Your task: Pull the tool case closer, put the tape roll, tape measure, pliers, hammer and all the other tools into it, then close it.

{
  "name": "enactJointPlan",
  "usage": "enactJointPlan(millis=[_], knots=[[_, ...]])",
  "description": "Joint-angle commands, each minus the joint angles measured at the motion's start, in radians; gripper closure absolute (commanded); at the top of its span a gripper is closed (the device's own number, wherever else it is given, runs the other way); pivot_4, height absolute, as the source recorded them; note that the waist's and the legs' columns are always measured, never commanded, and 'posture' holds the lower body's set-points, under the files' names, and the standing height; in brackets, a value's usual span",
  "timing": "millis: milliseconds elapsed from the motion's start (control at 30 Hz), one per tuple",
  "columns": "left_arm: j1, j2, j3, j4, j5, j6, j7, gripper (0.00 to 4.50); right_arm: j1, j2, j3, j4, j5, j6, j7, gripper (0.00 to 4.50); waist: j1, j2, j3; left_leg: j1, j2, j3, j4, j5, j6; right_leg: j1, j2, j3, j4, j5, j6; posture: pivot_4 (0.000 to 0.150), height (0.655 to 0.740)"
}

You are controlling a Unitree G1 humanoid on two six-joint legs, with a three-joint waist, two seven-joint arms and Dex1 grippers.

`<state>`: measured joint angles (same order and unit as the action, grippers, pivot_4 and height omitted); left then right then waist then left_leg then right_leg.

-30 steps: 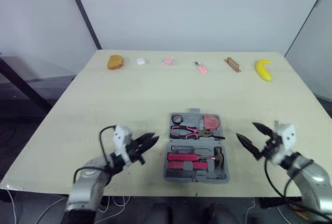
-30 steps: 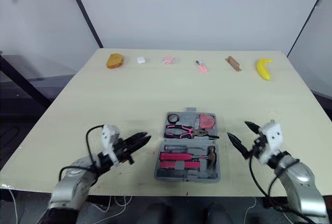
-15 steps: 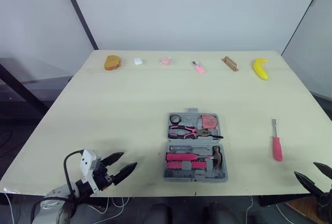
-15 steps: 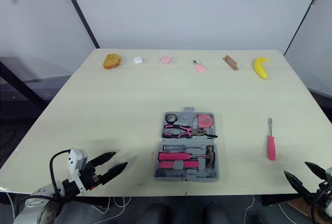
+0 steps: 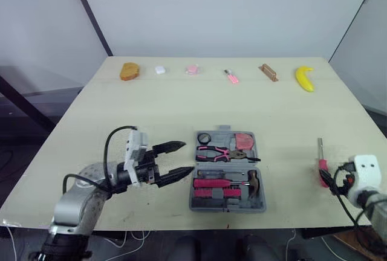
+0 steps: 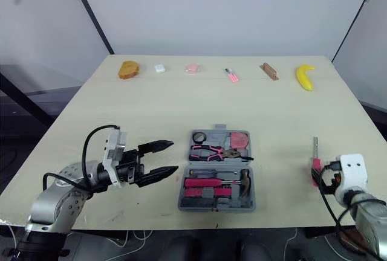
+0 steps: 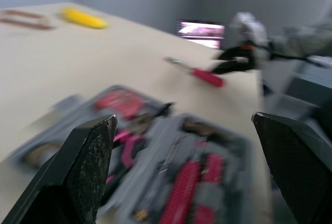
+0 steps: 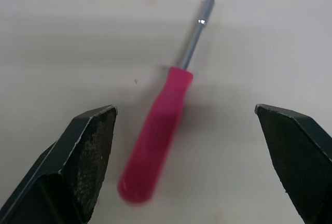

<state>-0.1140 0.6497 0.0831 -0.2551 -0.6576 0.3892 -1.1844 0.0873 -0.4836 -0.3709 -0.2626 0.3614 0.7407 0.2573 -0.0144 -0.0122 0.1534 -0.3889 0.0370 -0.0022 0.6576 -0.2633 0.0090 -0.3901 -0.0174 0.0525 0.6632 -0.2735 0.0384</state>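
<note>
Screwdriver (image 8: 165, 133) lies loose on the table (image 5: 181, 104), well apart from the open tool case (image 5: 227, 171) near the front edge. The right gripper (image 8: 184, 109) hangs over its pink handle, fingers spread wide, touching nothing. The left gripper (image 5: 188, 157), equally wide and empty, points at the case's left side, probably to steady it.

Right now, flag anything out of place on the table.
The pink screwdriver lies loose on the table, right of the open tool case, while the other tools sit inside. The open right gripper is aimed at it.
</note>
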Motion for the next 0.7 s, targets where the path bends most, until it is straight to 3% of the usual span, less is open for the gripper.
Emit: enactJointPlan(millis=[33,167,200,267,433,500,700], knots=[[-0.048,0.008,-0.038,-0.054,-0.020,0.008,-0.036,0.06,-0.102,0.012,-0.021,0.048,-0.030,0.092,-0.108,0.00,0.000,0.000,0.000,-0.003,0.000,0.000,0.000,0.000,0.000,-0.003,0.001,0.000,0.000,0.000,0.000,0.150,0.7400],[-0.066,-0.006,-0.057,-0.059,-0.018,0.005,-0.029,0.06,-0.201,0.030,-0.013,0.187,-0.060,0.098,-0.153,0.00,0.000,0.000,0.000,-0.008,-0.001,0.001,0.000,0.000,0.000,-0.007,0.001,-0.001,0.000,0.000,0.000,0.150,0.7400],[-0.061,-0.006,-0.063,-0.060,-0.008,-0.006,-0.034,0.02,-0.214,0.034,-0.015,0.212,-0.066,0.091,-0.161,0.26,0.000,0.000,0.000,-0.009,-0.001,0.001,0.000,0.000,0.000,-0.008,0.001,-0.001,0.000,0.000,0.000,0.150,0.7400],[-0.055,-0.010,-0.070,-0.065,0.005,-0.020,-0.034,0.00,-0.230,0.038,-0.018,0.238,-0.069,0.082,-0.164,0.90,0.000,0.000,0.000,-0.009,-0.001,0.001,-0.001,0.000,0.000,-0.008,0.001,-0.002,0.000,0.000,0.000,0.150,0.7400],[-0.030,-0.019,-0.070,-0.101,0.002,-0.024,-0.012,0.00,-0.221,0.039,0.003,0.231,-0.077,0.085,-0.150,3.33,0.001,0.000,0.000,-0.009,0.000,0.001,-0.002,0.000,0.000,-0.008,0.001,-0.001,0.000,0.000,0.000,0.150,0.7400],[-0.022,-0.018,-0.071,-0.106,0.004,-0.027,-0.008,0.00,-0.216,0.050,-0.001,0.202,-0.061,0.086,-0.141,4.10,0.001,0.000,0.000,-0.009,-0.001,0.001,-0.002,0.000,0.000,-0.008,0.001,-0.001,0.000,0.000,0.000,0.150,0.7400],[-0.001,-0.016,-0.070,-0.111,0.016,-0.039,0.006,0.00,-0.129,0.132,0.034,-0.073,-0.017,0.172,-0.166,4.14,-0.002,0.001,0.000,-0.009,0.000,0.000,-0.002,0.000,0.000,-0.008,0.002,-0.001,0.000,0.000,0.000,0.150,0.7400]])
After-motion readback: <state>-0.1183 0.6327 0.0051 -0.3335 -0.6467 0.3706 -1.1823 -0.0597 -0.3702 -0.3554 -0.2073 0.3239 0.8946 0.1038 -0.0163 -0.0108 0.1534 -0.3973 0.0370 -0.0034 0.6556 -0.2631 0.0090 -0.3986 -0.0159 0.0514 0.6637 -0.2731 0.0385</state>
